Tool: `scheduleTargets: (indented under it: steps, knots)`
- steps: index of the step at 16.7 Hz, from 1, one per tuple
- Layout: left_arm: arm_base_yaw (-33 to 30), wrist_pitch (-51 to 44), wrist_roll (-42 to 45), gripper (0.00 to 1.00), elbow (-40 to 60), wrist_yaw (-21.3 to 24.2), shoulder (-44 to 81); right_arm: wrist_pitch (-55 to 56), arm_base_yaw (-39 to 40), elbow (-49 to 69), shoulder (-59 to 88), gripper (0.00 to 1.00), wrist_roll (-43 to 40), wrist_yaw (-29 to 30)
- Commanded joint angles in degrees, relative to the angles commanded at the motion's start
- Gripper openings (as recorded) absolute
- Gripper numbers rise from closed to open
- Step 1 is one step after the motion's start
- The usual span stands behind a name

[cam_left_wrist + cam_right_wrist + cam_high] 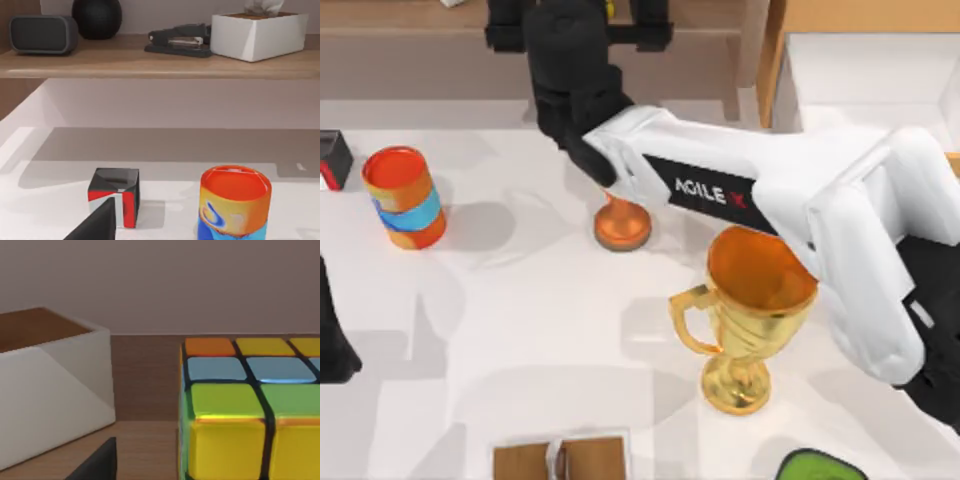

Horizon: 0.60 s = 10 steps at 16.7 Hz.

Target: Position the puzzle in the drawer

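Puzzle (250, 405) sits flat on the wooden shelf (410, 15) at 12 o'clock, square-on with no long axis: yellow face to the wrist camera, mixed orange, blue, green and yellow tiles on top. A white box (55, 390) stands just beside it. Right claw (582, 22) reaches over that shelf; whether it's clenched or released, I cannot tell. Drawer (860, 70) at 1 o'clock shows white inner walls. Left arm is parked at 9 o'clock, its claw's state unclear.
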Motion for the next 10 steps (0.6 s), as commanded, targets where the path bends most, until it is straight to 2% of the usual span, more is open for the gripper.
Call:
scheduleTargets:
  steps: [10]
  knots:
    - [0.00,0.00,0.00,1.00,0.00,0.00,0.00,0.00,0.00,0.00,0.00,0.17,0.00,0.00]
